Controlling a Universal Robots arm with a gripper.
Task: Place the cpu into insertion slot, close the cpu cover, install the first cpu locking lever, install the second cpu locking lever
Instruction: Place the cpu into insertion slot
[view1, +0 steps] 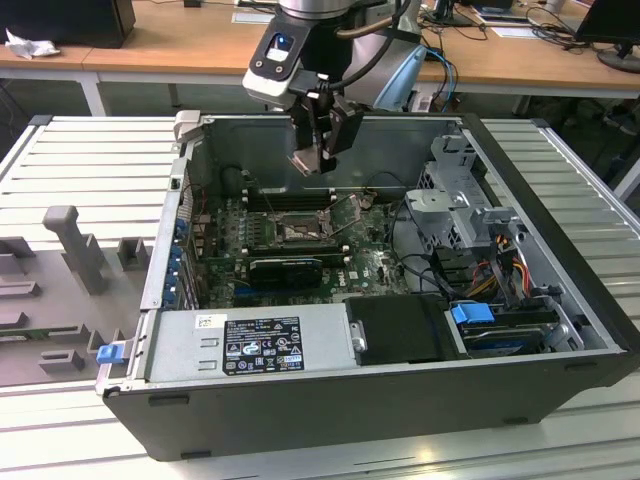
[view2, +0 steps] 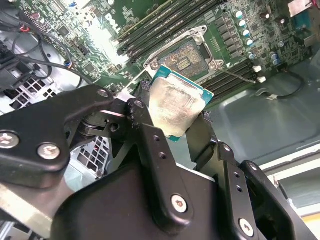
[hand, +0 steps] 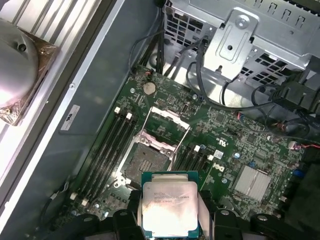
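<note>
Gripper (view1: 322, 150) is clamped on the cpu (view1: 308, 160). In both wrist views we see the two black fingers (view2: 142, 117) pinching the chip by opposite edges, with its pale, smudged metal face turned toward the cameras. The gripper (view2: 172, 117) has the cpu (view2: 180, 102) clear of everything else, nothing touching it but the fingers.

In the exterior view we see the tool hanging over the open computer case (view1: 560, 250), above the motherboard (view1: 370, 255), chip well apart from the board.

Key relation: the insertion slot (view1: 297, 230) lies below the held chip, offset a little toward the exterior view's left and nearer that camera. In the first wrist view the cpu (hand: 170, 207), in the gripper (hand: 170, 216), sits just short of the insertion slot (hand: 147, 162), whose dark contact field is bare. Chip not seated, in our judgement. In the second wrist view the insertion slot (view2: 187, 55) shows just past the chip's far corner.

The cpu cover (hand: 169, 121) stands swung open on the right side of the socket in the exterior view, so the slot is open to the chip. Black memory slots (hand: 107, 150) run along both sides of the socket. We can't tell whether the chip's edges are squared to the socket frame.
</note>
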